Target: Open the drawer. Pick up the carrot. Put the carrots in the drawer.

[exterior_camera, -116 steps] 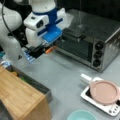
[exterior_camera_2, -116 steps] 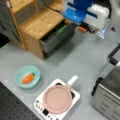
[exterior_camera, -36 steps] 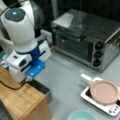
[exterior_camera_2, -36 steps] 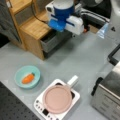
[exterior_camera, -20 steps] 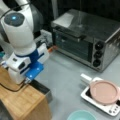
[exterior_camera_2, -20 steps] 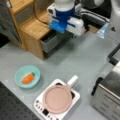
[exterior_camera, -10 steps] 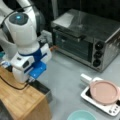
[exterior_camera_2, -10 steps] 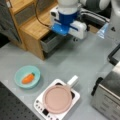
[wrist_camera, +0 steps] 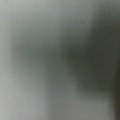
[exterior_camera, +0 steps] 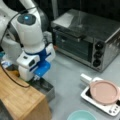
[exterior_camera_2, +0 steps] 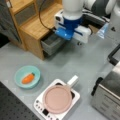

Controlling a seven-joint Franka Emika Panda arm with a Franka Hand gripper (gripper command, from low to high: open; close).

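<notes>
In a front view, the white and blue gripper (exterior_camera: pixel 37 77) stood in the lower left of the frame, directly over the dark grey tray-like drawer (exterior_camera: pixel 46 87), which projected from under the light bamboo-topped cabinet (exterior_camera: pixel 17 97). Its fingertips were hidden against the drawer; released or clenched could not be determined. The silver toaster oven (exterior_camera: pixel 87 40) filled the upper right.

In a front view, the gripper (exterior_camera_2: pixel 63 37) sat at upper centre, just above the drawer (exterior_camera_2: pixel 51 45), which stood partly open. The small stubby orange carrot (exterior_camera_2: pixel 27 78) lay in the teal bowl (exterior_camera_2: pixel 18 72) at lower left, well apart from the gripper and not yet picked up.

The wrist view showed only an unresolved grey surface.

Risk, as a judgement: the drawer appeared only partly extended; if contact slipped off the front, the opening could remain too narrow for the carrot.

Compared with the earliest frames, the arm had moved from beside the oven to the drawer; the carrot had not moved.
</notes>
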